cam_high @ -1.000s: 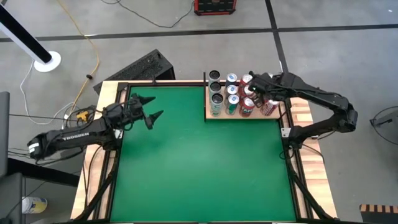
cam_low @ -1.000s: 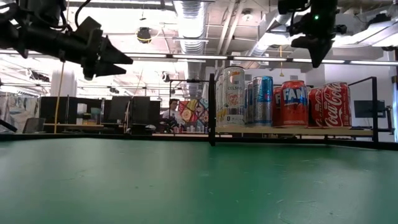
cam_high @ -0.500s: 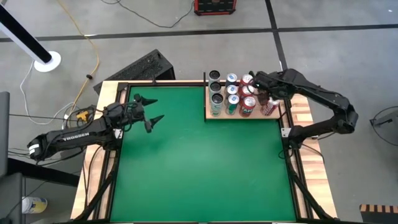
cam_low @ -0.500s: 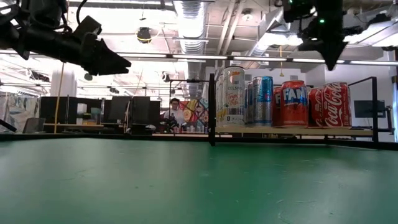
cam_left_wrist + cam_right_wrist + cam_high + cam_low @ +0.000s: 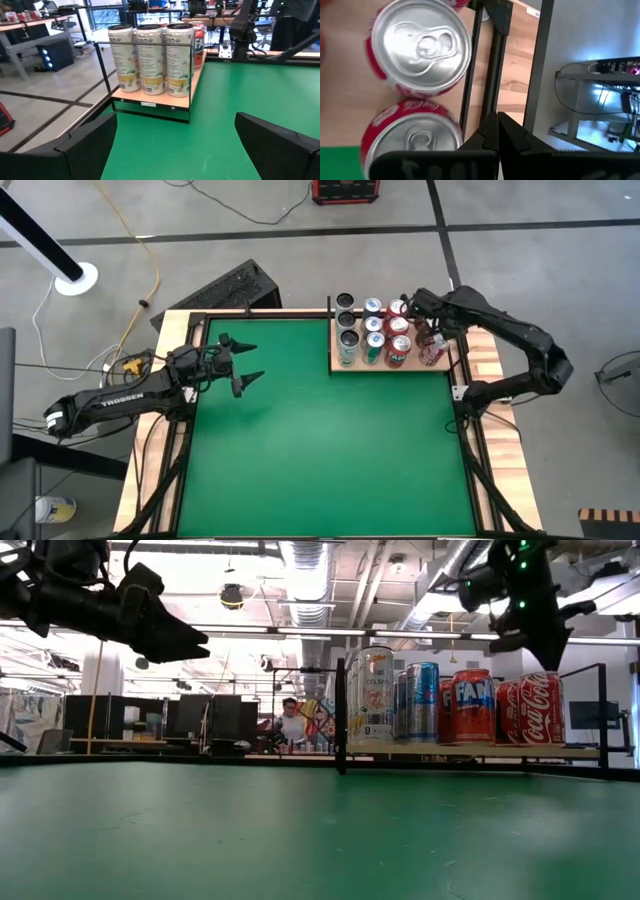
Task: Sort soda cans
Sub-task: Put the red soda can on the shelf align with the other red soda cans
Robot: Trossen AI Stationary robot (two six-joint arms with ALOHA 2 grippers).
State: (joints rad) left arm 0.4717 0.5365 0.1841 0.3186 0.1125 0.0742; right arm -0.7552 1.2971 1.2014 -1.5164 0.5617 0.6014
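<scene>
1. I see my right gripper (image 5: pixel 411 302) hanging above the far right corner of the rack, fingers pressed together to a point and holding nothing; in its wrist view the tips (image 5: pixel 498 131) meet over the rack's black frame (image 5: pixel 492 65).
2. Just beside those tips sit 2 red cans (image 5: pixel 418 47), silver tops up, on the wooden shelf.
3. My left gripper (image 5: pixel 240 361) floats over the green table (image 5: pixel 320 450) at about 9 o'clock from the rack, fingers spread wide and empty.
4. The soda cans (image 5: pixel 385 332) all stand upright on the wooden rack (image 5: pixel 470 750), at about 1 o'clock on the table.
5. From the low view, tall pale cans (image 5: pixel 374 695) stand at one end, then a blue can (image 5: pixel 421 702), then red ones (image 5: pixel 472 706).
</scene>
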